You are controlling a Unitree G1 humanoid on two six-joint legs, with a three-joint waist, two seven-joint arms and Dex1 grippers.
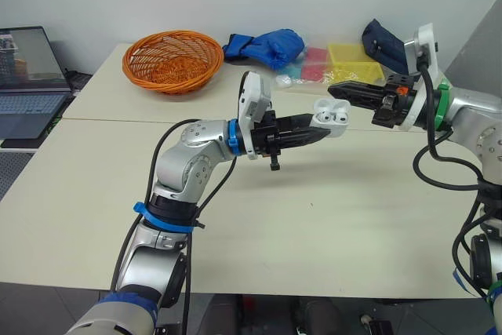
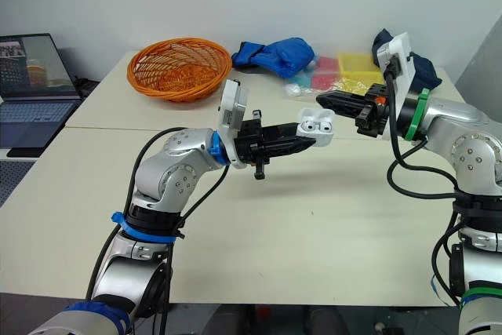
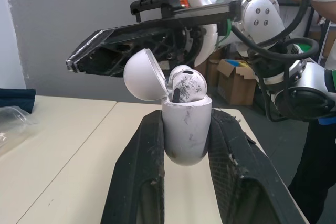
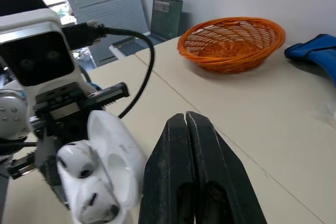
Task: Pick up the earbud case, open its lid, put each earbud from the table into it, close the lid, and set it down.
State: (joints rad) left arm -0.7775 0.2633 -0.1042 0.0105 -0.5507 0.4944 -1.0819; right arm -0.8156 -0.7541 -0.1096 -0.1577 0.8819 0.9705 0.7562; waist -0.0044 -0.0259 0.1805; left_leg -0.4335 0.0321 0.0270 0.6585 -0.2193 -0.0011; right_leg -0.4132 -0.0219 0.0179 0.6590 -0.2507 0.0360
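My left gripper [image 1: 325, 128] is shut on the white earbud case [image 1: 330, 114] and holds it in the air above the middle of the table [image 1: 329, 225]. The case stands upright between the fingers [image 3: 137, 166], its lid [image 3: 143, 74] hinged open. Two white earbuds [image 3: 186, 83] sit inside it, and the right wrist view also has these earbuds [image 4: 79, 163]. My right gripper [image 1: 336, 89] is shut with nothing in it, its tip just behind and above the open lid, close to it.
An orange wicker basket [image 1: 172, 59] stands at the back left. A blue cloth [image 1: 267, 45], pink and yellow boxes [image 1: 345, 60] and a dark bag [image 1: 384, 41] lie along the back. A laptop [image 1: 27, 76] sits off the table's left side.
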